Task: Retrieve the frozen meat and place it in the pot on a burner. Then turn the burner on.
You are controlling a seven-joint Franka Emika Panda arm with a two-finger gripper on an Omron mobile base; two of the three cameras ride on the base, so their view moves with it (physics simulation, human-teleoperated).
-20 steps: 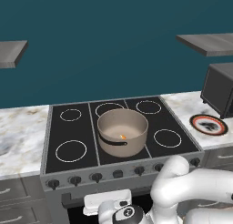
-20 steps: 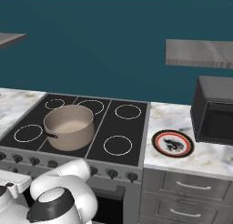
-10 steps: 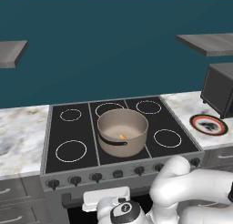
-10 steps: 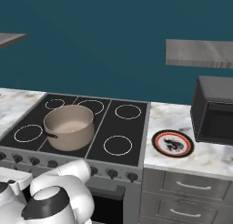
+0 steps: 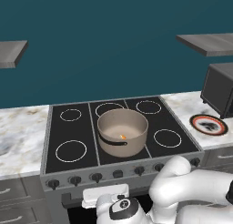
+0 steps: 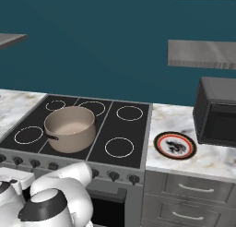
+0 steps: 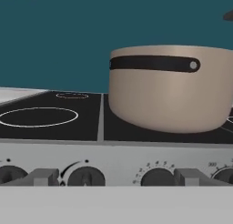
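On the stove (image 5: 73, 127), centre front burner: pot (image 5: 123, 131), large, rigid, likely heavy; no lifting needed. Inside the pot, near its front wall: meat (image 5: 122, 137), small, hard, probably slick. Below the pot, on the stove's front panel: knobs (image 7: 86, 176), small, stiff, taken by pinching the ridge. Gripper (image 7: 116, 178), level with the knobs, gapes wide, empty.
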